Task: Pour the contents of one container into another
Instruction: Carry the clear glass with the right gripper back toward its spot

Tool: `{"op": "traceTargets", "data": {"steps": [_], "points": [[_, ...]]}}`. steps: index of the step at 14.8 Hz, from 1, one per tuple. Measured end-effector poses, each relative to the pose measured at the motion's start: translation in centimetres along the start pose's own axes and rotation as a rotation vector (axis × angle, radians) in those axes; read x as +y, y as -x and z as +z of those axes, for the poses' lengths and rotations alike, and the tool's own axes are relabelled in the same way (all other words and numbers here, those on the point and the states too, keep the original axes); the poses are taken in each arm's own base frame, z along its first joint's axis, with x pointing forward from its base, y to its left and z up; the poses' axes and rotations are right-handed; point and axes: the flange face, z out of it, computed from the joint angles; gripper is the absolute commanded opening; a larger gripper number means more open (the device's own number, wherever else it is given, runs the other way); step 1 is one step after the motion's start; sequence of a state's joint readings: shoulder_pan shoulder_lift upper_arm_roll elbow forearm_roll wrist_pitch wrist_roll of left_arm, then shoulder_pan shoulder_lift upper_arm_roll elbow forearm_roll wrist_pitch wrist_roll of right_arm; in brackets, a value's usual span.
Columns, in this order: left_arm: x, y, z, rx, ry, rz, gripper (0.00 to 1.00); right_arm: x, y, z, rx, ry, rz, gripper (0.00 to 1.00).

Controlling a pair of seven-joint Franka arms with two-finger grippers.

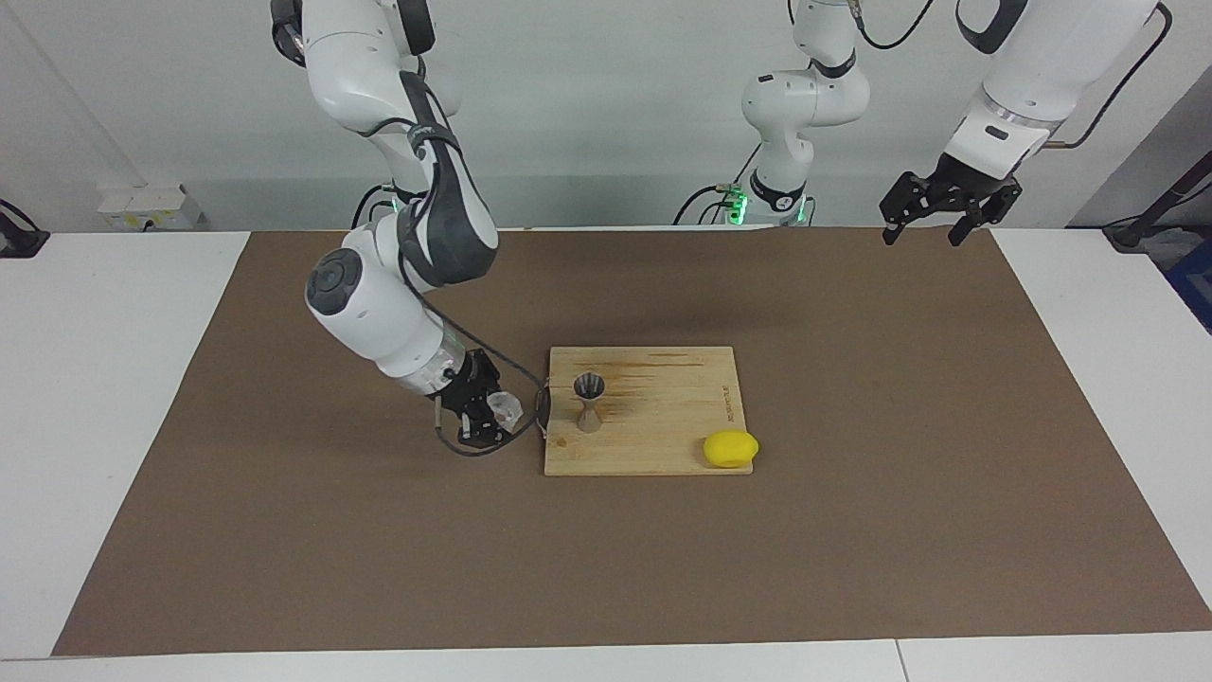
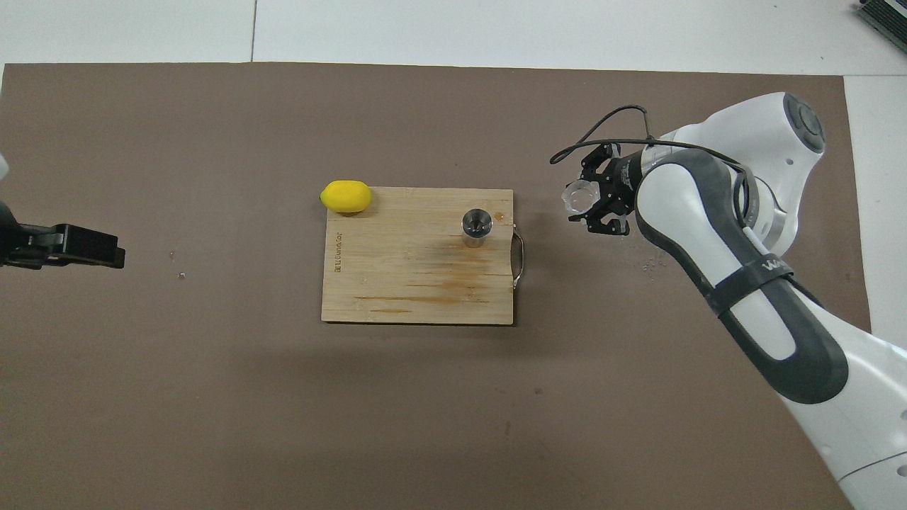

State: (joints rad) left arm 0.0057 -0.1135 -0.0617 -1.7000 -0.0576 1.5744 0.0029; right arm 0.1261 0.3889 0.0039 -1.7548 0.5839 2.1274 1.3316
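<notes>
The clear ribbed glass cup is in my right gripper, which is shut on it. It hangs low over the brown mat, just off the cutting board's handle edge toward the right arm's end of the table. The grey metal hourglass jigger stands upright on the board, apart from the cup. My left gripper waits, open and holding nothing, high over the mat's edge at the left arm's end.
The wooden cutting board lies mid-table with a metal handle on its edge. A yellow lemon sits at its corner. A black cable loops from the right gripper. Small specks lie on the mat.
</notes>
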Motion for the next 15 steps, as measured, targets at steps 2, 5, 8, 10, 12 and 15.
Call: {"op": "traceTargets", "data": {"steps": [2,5,8,10,12,15], "points": [[0.0,0.0,0.0,0.000,0.000,0.000,1.00,1.4,-3.1,-0.2,-0.053,-0.003,-0.005,0.00],[0.0,0.0,0.0,0.000,0.000,0.000,1.00,3.0,-7.2,-0.6,-0.107,-0.021,0.007,0.00],[0.0,0.0,0.0,0.000,0.000,0.000,1.00,3.8,-9.8,-0.8,-0.110,-0.022,-0.005,0.00],[0.0,0.0,0.0,0.000,0.000,0.000,1.00,4.5,-12.0,-0.8,-0.134,-0.025,-0.031,0.00],[0.0,0.0,0.0,0.000,0.000,0.000,1.00,5.3,-14.7,-0.7,-0.161,-0.024,-0.060,0.00],[0.0,0.0,0.0,0.000,0.000,0.000,1.00,6.3,-18.3,-0.6,-0.177,-0.021,-0.063,0.00]]}}
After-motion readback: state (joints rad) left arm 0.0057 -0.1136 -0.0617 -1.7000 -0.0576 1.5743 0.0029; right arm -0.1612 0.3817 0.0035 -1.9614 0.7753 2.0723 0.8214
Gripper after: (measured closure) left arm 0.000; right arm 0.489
